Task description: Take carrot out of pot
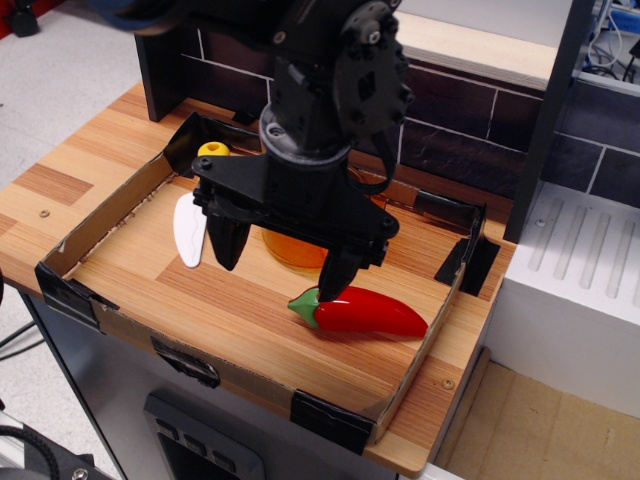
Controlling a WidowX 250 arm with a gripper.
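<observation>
My black gripper [280, 275] hangs over the middle of the tray, open, with its two fingers [228, 250] spread wide. The amber-orange pot [297, 252] stands between and just behind the fingers, and the gripper body covers most of it. Only the pot's lower front wall shows. The carrot is hidden: I cannot make it out inside the pot or anywhere else. The right fingertip ends just above the green stem of a red pepper.
A glossy red pepper [368, 312] lies in front of the pot. A white flat utensil [188, 232] lies at the left, and a yellow object [213, 150] sits at the back left. Low cardboard walls [120, 215] ring the wooden board.
</observation>
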